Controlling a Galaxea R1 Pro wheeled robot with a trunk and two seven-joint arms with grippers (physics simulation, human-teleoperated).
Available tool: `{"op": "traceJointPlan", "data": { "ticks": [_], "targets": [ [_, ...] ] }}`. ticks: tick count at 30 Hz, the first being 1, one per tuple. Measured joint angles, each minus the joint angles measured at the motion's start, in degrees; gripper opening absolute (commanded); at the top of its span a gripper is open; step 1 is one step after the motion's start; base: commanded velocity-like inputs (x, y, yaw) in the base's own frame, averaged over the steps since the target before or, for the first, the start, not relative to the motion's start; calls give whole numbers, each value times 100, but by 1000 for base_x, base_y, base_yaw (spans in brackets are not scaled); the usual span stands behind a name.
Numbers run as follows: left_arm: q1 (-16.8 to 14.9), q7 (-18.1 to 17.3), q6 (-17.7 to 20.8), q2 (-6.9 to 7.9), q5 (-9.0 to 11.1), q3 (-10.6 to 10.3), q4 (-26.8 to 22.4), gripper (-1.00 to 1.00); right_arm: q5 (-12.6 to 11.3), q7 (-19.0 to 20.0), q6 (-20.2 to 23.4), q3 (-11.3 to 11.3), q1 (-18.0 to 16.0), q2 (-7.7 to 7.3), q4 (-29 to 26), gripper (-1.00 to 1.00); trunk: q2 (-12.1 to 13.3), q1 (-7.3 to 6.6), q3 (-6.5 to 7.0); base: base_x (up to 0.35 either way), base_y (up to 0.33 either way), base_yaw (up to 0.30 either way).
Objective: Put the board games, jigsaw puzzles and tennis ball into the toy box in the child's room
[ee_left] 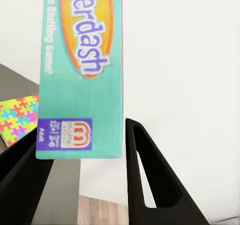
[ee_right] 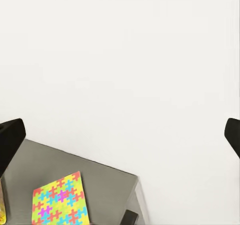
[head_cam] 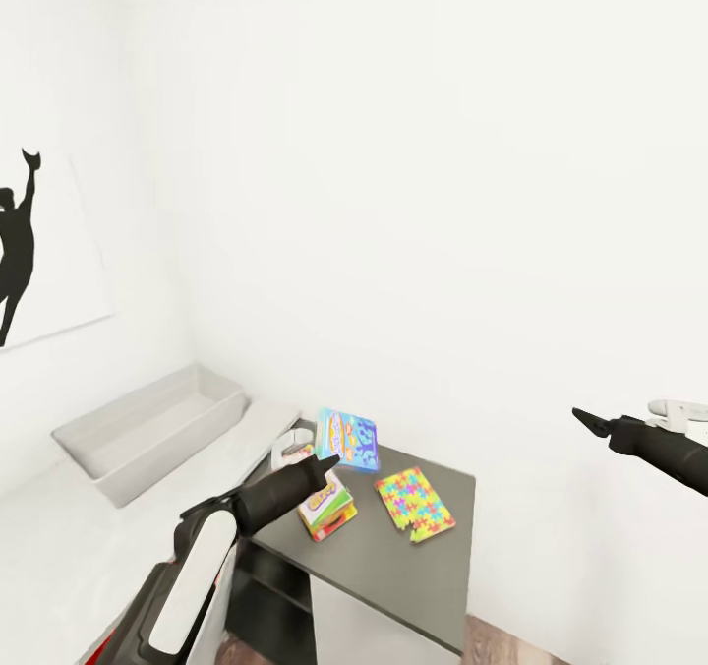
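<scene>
Left tool (head_cam: 329, 462) clenched on the blue game (head_cam: 348, 439), lifted clear above the dark bench (head_cam: 413, 567). A puzzle (head_cam: 414, 504) lies flat just right, well inside the bench's edges. Toy box (head_cam: 147, 431) sits far left. Right tool (head_cam: 590, 419) spread wide, off right in free air.

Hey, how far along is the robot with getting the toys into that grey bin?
Nothing looks done: the shallow light-grey toy box appears empty. In hand: the left gripper is lifting the blue-teal board game box off the dark-grey table section. Left: the multicoloured jigsaw puzzle sheet and a colourful item under the left arm. The right gripper hangs open, empty.
</scene>
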Motion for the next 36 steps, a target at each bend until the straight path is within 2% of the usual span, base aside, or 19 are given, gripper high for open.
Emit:
{"op": "traceJointPlan", "data": {
  "ticks": [14, 21, 36],
  "targets": [
    [13, -17, -9, 0, 17, 0, -2, -100, -1, 0, -5, -4, -2, 5, -1, 100, 0, 2, 60, 36, 19, -225],
    [16, -27, -7, 0, 30, 0, -7, -100, 0, 0, -8, -8, -1, 8, 0, 100, 0, 2, 70, 3, 56, -56],
    [16, -50, -8, 0, 22, 0, -16, -100, 0, 0, -9, -8, 0, 11, 1, 100, 1, 2, 72, 0, 227, -8]
  ]
}}
